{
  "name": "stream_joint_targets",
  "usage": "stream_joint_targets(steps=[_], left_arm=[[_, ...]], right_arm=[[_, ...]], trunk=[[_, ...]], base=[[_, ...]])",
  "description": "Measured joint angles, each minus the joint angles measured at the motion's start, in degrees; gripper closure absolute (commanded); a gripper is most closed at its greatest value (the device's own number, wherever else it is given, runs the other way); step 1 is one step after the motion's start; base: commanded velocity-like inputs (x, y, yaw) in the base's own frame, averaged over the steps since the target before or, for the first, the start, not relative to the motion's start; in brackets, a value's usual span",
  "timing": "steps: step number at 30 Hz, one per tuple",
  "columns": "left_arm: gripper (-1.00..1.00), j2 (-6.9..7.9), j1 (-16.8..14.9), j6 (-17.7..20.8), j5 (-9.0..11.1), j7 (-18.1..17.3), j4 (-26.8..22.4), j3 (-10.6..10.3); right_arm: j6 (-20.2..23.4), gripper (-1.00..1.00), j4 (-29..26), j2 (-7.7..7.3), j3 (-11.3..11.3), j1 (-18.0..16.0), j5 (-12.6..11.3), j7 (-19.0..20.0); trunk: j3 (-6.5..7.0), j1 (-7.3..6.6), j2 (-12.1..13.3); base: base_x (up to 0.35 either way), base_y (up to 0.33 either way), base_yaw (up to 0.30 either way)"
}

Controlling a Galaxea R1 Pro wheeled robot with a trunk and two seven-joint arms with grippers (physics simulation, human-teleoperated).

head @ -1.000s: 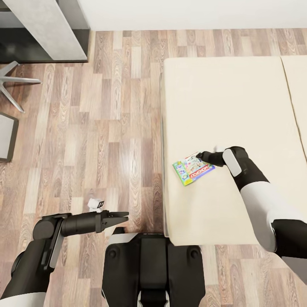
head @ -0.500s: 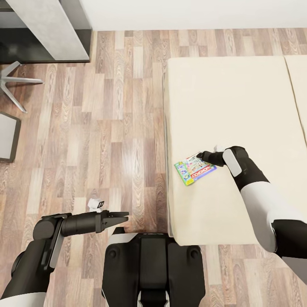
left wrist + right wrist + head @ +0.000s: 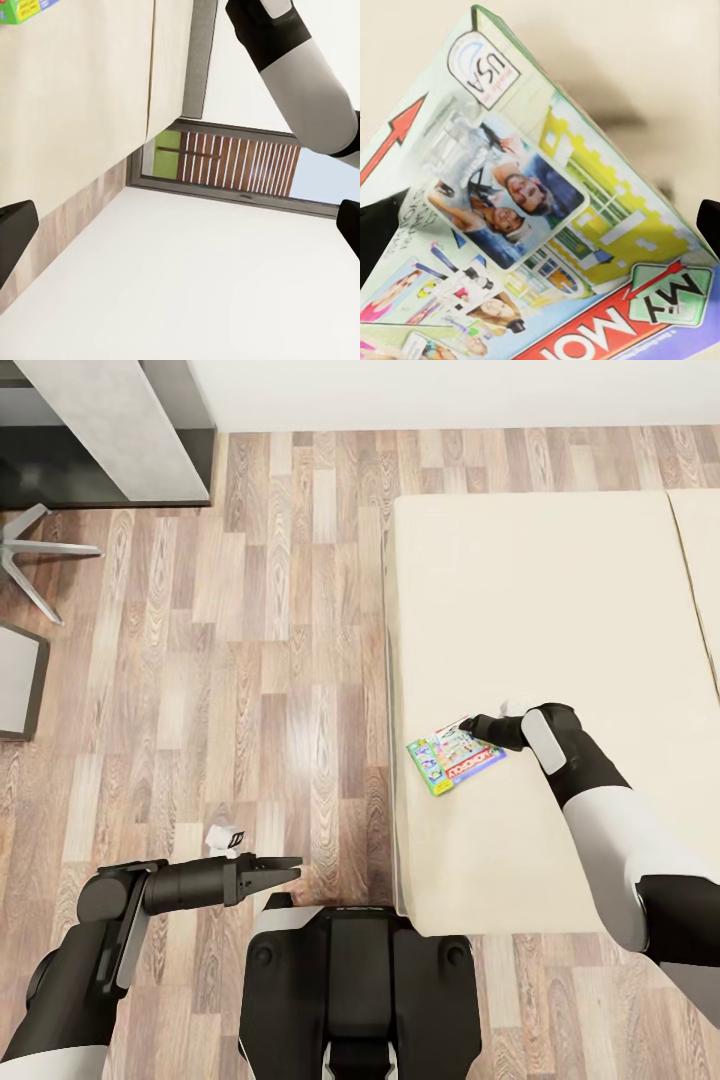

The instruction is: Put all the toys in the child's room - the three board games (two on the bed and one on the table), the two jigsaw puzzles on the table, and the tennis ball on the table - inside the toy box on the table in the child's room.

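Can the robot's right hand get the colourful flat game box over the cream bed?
Yes: the right hand is already at the colourful flat game box over the cream bed, though whether it is gripping the box cannot be told.

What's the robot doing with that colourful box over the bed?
The robot has its right gripper at a board game over the bed near its edge. Its fingers sit at the box's corner, but whether they are gripping it cannot be told. The left gripper is open and empty, hanging over the wood floor beside the bed. The game has not yet gone to the toy box.
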Motion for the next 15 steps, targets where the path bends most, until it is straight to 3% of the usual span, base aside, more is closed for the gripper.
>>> stream_joint_targets(steps=[15], left_arm=[[-1.00, 0.01, 0.00, 0.00, 0.04, -0.09, -0.01, 0.06]], right_arm=[[0.12, -1.00, -0.01, -0.04, 0.00, -0.03, 0.18, -0.01]], trunk=[[0.00, 0.00, 0.00]], base=[[0.000, 0.039, 0.000]])
